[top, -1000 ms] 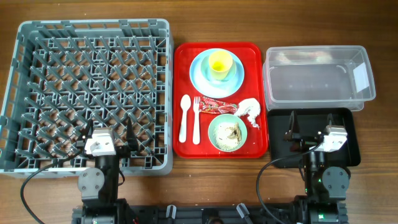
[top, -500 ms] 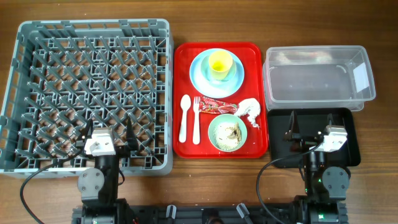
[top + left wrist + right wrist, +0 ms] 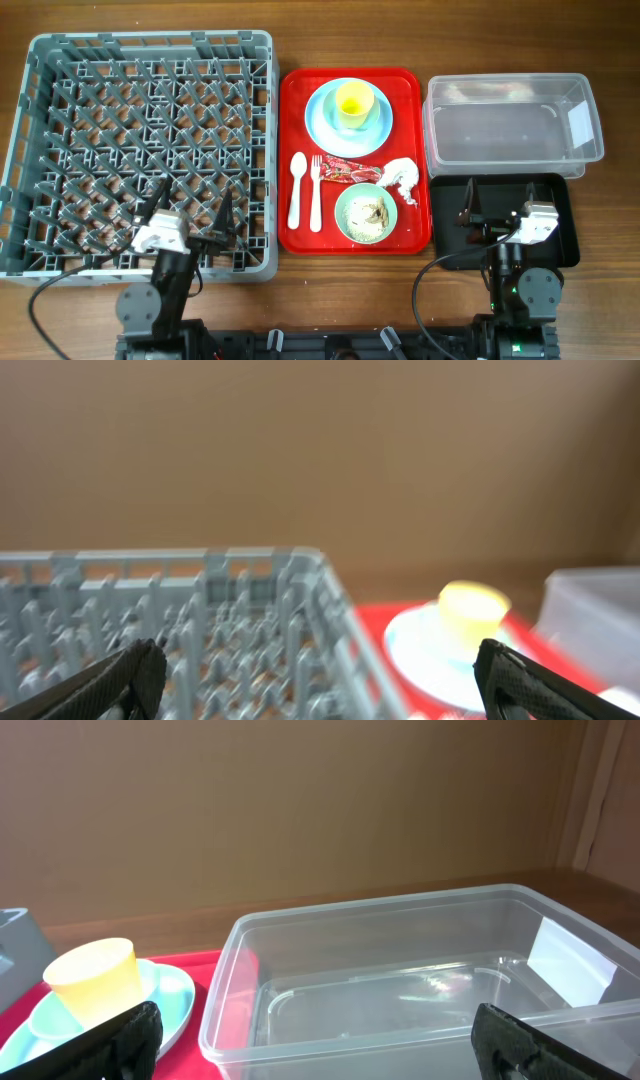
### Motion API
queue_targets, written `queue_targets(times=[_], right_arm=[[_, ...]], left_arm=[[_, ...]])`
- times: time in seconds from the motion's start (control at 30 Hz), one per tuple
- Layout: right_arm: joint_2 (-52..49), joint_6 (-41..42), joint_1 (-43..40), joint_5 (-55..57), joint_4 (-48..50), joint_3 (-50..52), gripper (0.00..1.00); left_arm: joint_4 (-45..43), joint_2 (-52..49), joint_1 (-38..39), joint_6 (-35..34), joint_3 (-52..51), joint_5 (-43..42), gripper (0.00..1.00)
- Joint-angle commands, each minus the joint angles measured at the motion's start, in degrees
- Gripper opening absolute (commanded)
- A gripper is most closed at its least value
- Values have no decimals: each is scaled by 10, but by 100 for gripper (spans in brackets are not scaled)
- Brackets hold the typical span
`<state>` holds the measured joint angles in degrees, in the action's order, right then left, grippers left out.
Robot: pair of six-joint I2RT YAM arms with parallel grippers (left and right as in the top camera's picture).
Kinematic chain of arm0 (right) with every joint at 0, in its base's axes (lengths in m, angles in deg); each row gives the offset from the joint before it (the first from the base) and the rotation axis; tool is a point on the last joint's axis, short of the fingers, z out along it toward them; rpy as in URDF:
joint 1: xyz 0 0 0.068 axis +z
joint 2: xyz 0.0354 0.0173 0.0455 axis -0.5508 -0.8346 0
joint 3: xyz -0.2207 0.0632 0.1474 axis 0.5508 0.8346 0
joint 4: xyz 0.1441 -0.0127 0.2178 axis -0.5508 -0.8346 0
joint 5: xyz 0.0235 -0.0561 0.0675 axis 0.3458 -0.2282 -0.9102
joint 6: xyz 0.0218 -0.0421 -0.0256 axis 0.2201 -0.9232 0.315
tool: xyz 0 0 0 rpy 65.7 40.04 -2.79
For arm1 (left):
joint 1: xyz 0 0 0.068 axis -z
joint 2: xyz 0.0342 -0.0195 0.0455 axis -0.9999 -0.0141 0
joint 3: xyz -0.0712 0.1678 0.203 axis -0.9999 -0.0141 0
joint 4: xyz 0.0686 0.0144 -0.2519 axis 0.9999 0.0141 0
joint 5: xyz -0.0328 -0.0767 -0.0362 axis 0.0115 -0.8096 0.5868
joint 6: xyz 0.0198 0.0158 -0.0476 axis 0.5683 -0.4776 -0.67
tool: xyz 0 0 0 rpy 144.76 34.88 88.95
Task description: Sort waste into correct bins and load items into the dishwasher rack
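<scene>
Waste, three kinds, all on the one red serving tray [image 3: 290,150] at mid-table:
- One red wrapper [image 3: 350,171] lies at the tray's middle.
- One white tissue [image 3: 404,178] sits just beside the wrapper, at the tray's right edge.
- Whitish food scraps [image 3: 370,211] lie inside the green bowl [image 3: 343,215], at the tray's front edge.

Dishes, six pieces, same tray:
- One blue plate [image 3: 322,125] is at the back edge, with one yellow cup [image 3: 354,102] upright on it.
- One white spoon [image 3: 296,190] and one white fork [image 3: 316,192] lie side by side near the front left corner, handles toward the front.
- The bowl and a second one under the cup make six.

Bins, two, along the table's [image 3: 330,290] right edge:
- One clear tub [image 3: 432,130] is at the back right corner.
- One black tray [image 3: 560,210] is just in front of it.

One grey rack [image 3: 150,40] fills the table's left side.

Claws, two:
- I read the left gripper [image 3: 195,190] as released, fingers spread wide, over the rack's front edge.
- The right gripper [image 3: 498,195] is likewise released, over the black tray.
</scene>
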<state>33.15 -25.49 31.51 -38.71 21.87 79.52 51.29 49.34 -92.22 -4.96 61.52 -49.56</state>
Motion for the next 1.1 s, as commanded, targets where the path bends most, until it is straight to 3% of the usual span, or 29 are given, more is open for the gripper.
queue_targets(times=[0.0, 0.1, 0.17, 0.27, 0.4, 0.57, 0.6, 0.63, 0.67, 0.73, 0.93, 1.07], right_arm=[[-2, 10, 1, 8, 2, 1, 100], [-2, 10, 1, 8, 2, 1, 100], [-2, 10, 1, 8, 2, 1, 100], [-2, 10, 1, 8, 2, 1, 100], [-2, 10, 1, 8, 2, 1, 100], [-2, 10, 1, 8, 2, 1, 100], [-2, 10, 1, 8, 2, 1, 100], [-2, 10, 1, 8, 2, 1, 100], [-2, 10, 1, 8, 2, 1, 100], [-2, 10, 1, 8, 2, 1, 100], [-2, 10, 1, 8, 2, 1, 100], [-2, 10, 1, 8, 2, 1, 100]], left_arm=[[-5, -31, -1, -64, 111, -59, 100], [63, -136, -1, -64, 247, -120, 100], [158, -230, -1, -64, 350, -152, 100], [418, -437, -1, -63, 566, -161, 100], [664, -665, -1, -64, 793, -206, 100], [706, -819, 1, -68, 851, -365, 100], [713, -841, 5, -68, 851, -364, 68], [727, -857, 13, -68, 851, -363, 16], [737, -867, 26, -68, 851, -349, 4], [742, -874, 60, -76, 851, -272, 4], [745, -877, 223, -231, 847, 52, 4], [717, -883, 329, -314, 821, 174, 5]])
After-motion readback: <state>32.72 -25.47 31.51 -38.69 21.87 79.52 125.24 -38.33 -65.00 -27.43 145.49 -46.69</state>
